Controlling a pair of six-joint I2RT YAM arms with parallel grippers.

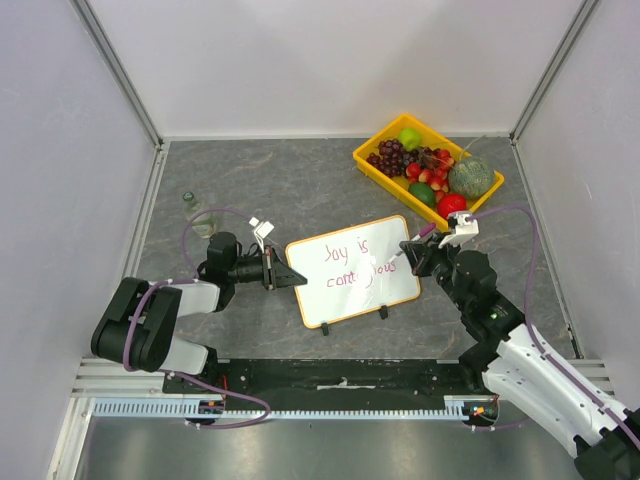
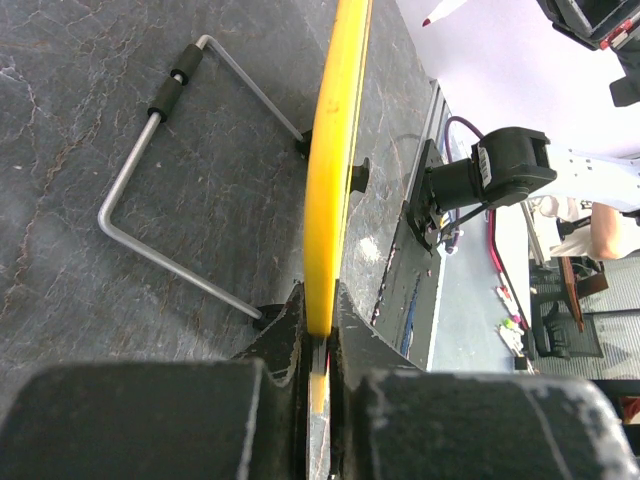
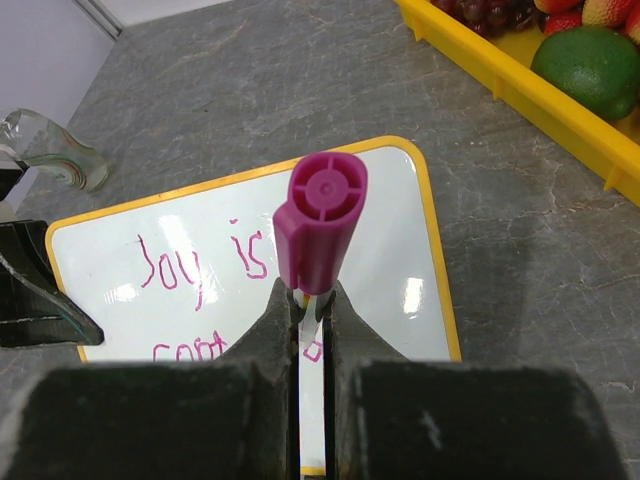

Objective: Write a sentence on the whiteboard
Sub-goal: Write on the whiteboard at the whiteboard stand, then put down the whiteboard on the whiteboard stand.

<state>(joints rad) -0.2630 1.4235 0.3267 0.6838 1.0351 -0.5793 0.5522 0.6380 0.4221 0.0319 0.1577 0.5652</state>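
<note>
The whiteboard (image 1: 345, 285) lies tilted at mid-table, with the pinkish-red sentence (image 1: 352, 265) "Joy is contagious" in two lines. My left gripper (image 1: 290, 278) is shut on the board's left edge. In the left wrist view the yellow frame edge (image 2: 335, 150) stands clamped between the jaws of the left gripper (image 2: 318, 320). My right gripper (image 1: 412, 252) is shut on a marker (image 1: 424, 233), its tip at the end of the second line. In the right wrist view the marker's magenta cap end (image 3: 320, 225) rises from the right gripper (image 3: 312, 300) over the whiteboard (image 3: 390, 240) and the sentence (image 3: 200, 265).
A yellow fruit tray (image 1: 375, 170) stands at the back right and shows in the right wrist view (image 3: 520, 80). A small glass bottle (image 1: 197, 212) stands at the left, behind my left arm. The board's wire stand (image 2: 150, 200) rests on the grey table.
</note>
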